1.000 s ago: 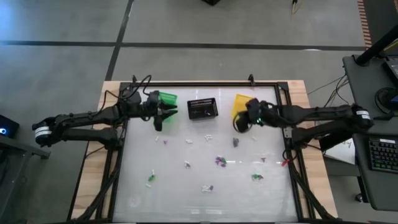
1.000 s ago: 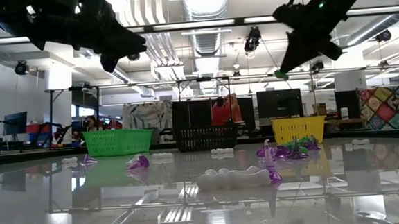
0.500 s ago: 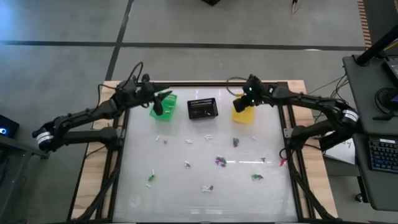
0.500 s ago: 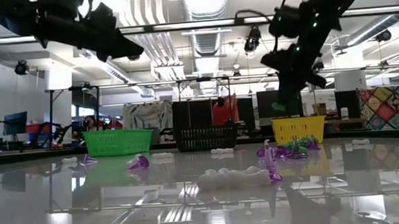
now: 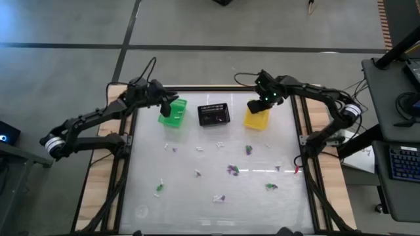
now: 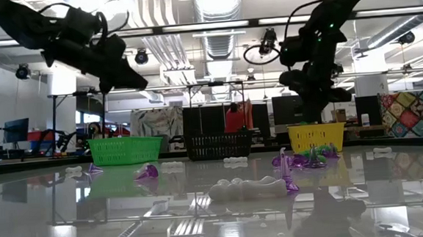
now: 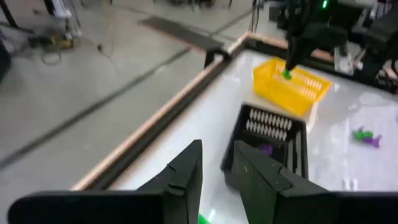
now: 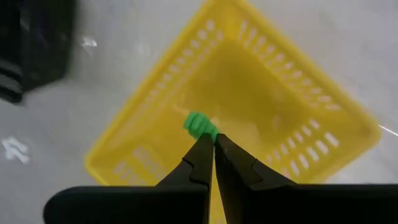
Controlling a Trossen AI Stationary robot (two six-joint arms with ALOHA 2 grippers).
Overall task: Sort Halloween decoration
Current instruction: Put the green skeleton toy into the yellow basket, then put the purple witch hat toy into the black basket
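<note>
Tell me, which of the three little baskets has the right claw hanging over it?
The yellow basket, rightmost in the row. The right gripper pinches a green trinket above it.

Beyond the left claw [image 7: 216,171], a black basket [image 7: 268,146] sits beside a yellow basket [image 7: 291,91].

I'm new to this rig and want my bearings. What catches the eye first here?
The right gripper, shut on a green trinket, hangs above the yellow basket at the table's far edge. The left gripper hovers over the green basket; a black basket sits between them.
</note>
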